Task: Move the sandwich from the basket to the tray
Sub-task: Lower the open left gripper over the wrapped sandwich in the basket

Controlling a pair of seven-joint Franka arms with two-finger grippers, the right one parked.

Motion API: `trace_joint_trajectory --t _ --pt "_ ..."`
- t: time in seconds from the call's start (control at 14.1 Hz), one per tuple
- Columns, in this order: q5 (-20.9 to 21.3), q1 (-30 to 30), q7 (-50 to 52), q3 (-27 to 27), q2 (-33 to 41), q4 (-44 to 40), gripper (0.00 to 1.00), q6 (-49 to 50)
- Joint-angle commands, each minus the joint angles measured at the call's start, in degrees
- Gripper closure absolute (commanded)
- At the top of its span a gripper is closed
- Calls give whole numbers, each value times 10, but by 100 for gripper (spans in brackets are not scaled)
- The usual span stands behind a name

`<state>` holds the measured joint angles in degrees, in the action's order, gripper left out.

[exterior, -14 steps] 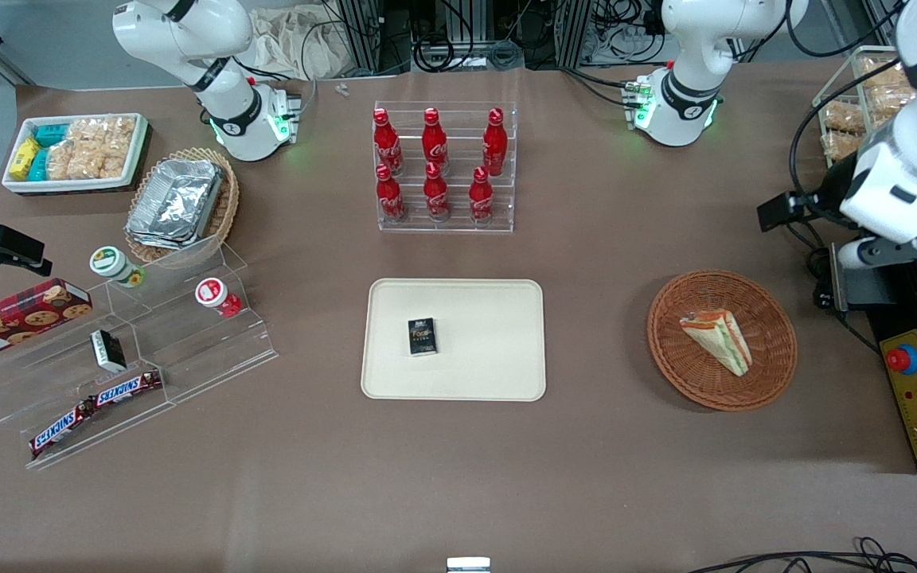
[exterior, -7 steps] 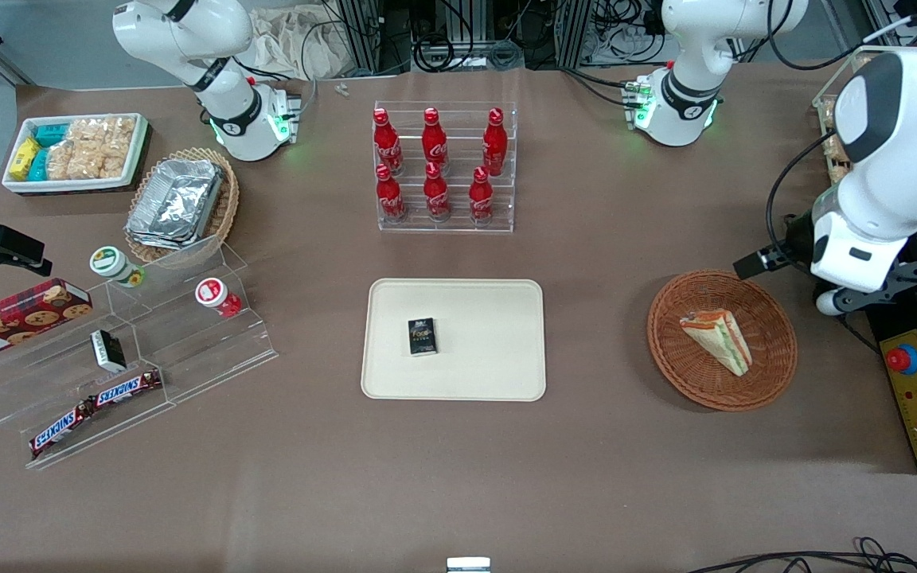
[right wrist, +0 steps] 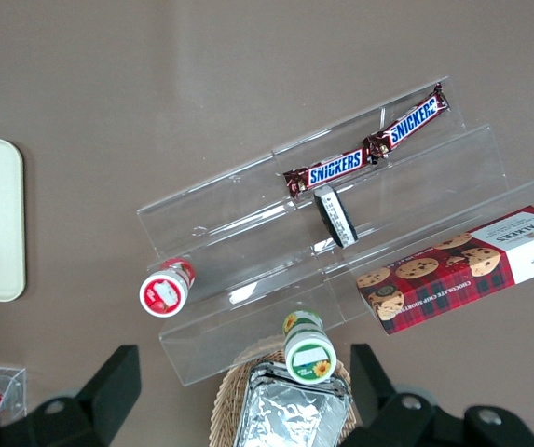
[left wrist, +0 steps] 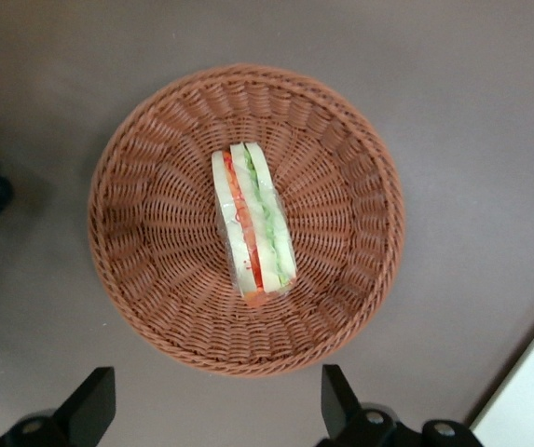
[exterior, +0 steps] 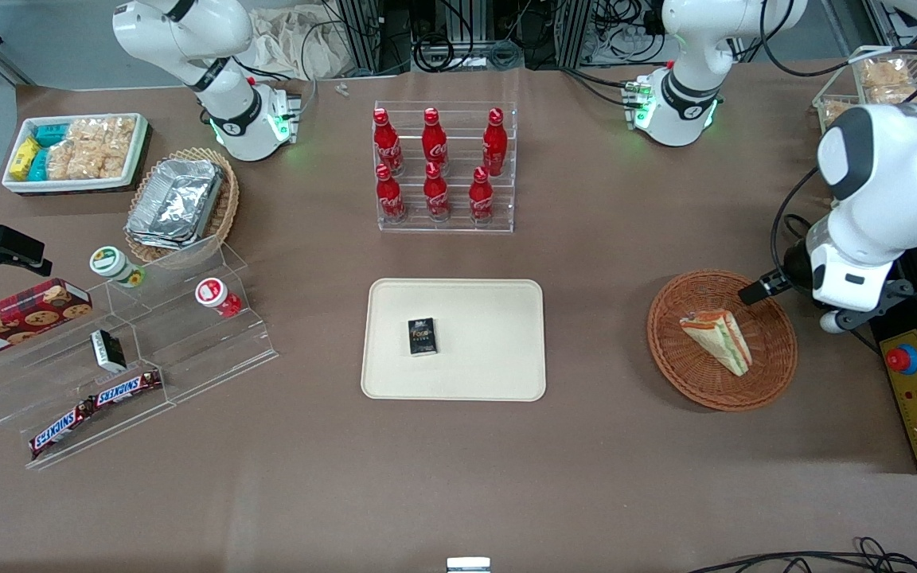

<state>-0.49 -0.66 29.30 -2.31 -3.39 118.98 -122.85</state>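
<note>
- Brown wicker basket (left wrist: 246, 219) lies directly below the end effector (left wrist: 215, 410), which has swung in from the table's edge and now hangs above it, fingers spread wide and empty.
- The wrapped sandwich (left wrist: 253, 223) lies mid-basket, untouched.
- Cream tray (exterior: 453, 339) waits well apart; descent looks next.

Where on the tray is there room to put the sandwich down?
The tray is bare all around the small black box, widest toward the basket. The sandwich lies in the basket; the open gripper hovers above its rim.
</note>
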Motion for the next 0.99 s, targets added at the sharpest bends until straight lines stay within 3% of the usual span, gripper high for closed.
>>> trace_joint_trajectory --t 0.0,0.35,0.92 --pt "3 1 49 -2 -39 6 1 -51" --pt "6 1 109 -2 -88 56 1 -165" --pt "4 1 132 -2 -149 56 1 -217"
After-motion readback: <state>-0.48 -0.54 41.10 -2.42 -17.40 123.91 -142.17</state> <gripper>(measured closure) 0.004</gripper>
